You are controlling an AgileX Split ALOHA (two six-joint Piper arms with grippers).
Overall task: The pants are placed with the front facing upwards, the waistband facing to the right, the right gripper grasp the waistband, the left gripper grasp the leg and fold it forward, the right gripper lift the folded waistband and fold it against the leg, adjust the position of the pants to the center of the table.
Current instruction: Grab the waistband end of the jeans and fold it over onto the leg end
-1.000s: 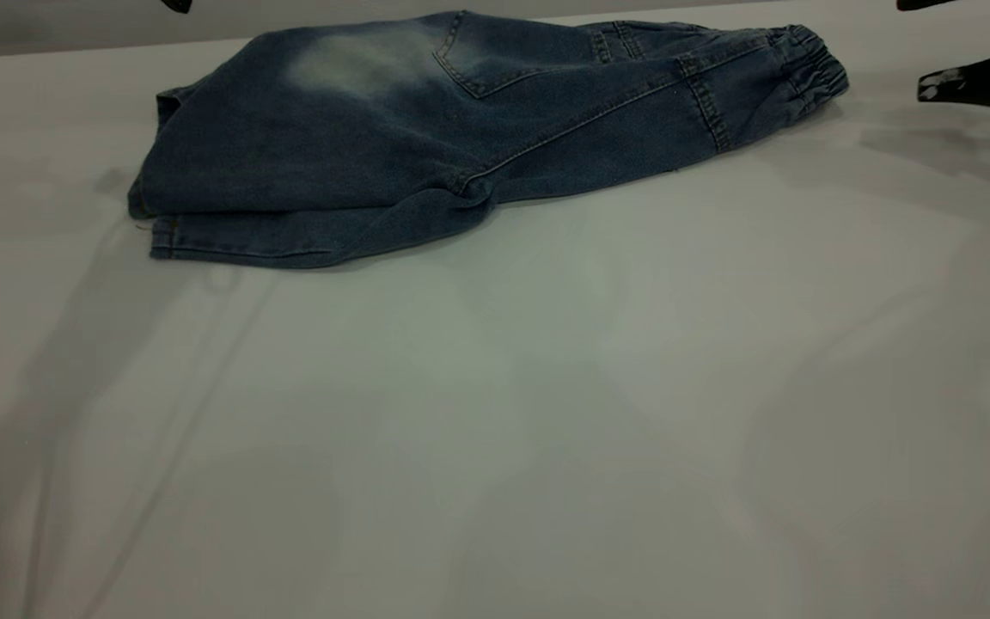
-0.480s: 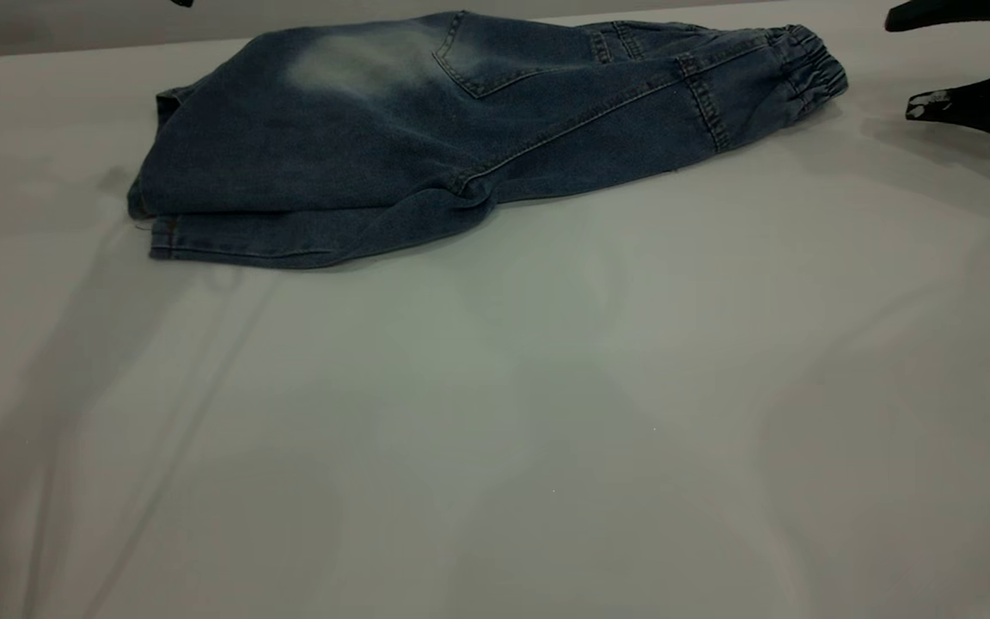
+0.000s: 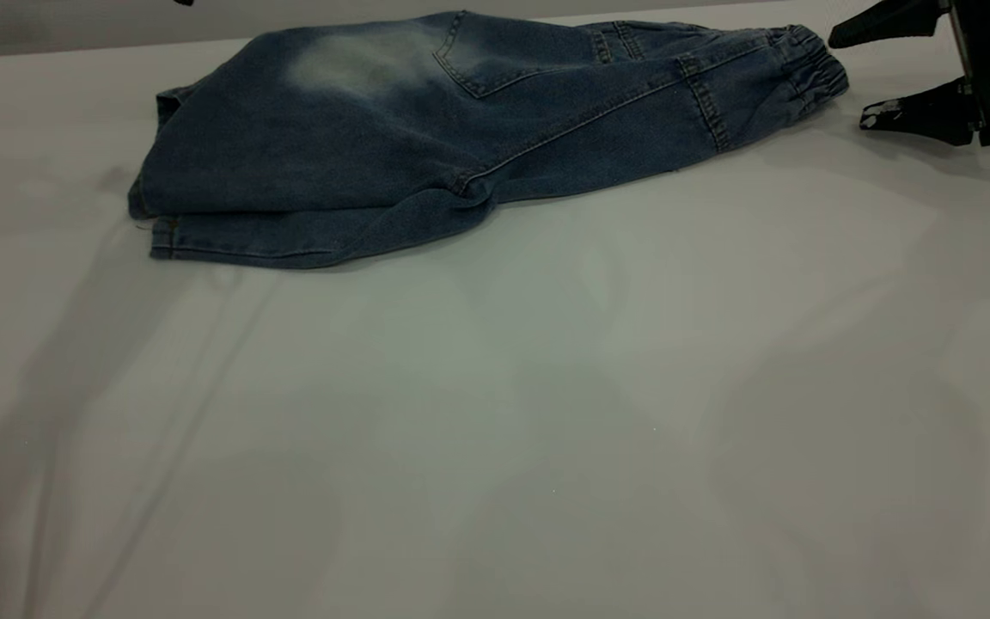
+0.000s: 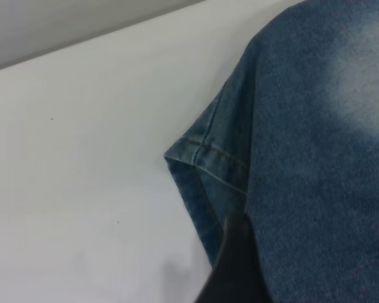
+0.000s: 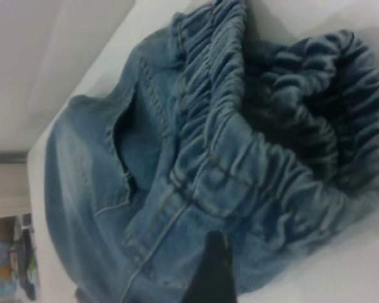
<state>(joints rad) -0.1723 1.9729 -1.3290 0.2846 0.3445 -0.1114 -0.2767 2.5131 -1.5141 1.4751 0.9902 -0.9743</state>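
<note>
Pale tabletop (image 3: pixel 546 413) carries the pants (image 3: pixel 426 129) near twelve o'clock. Right tool (image 3: pixel 873 73), spread, sits beside the waistband (image 3: pixel 809 64); soft, floppy denim, best pinched there.

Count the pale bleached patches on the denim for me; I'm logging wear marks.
1: on the folded pants, a pale bleached patch lies on the top layer toward the leg end, far side. Others may be hidden in the fold.

Short blue denim pants (image 3: pixel 426 129): on the large pale grey table (image 3: pixel 495 413), far half. Ruched elastic waistband (image 3: pixel 809 64): at right end. Black long-fingered right gripper (image 3: pixel 860 73): just right of waistband, apart.
</note>
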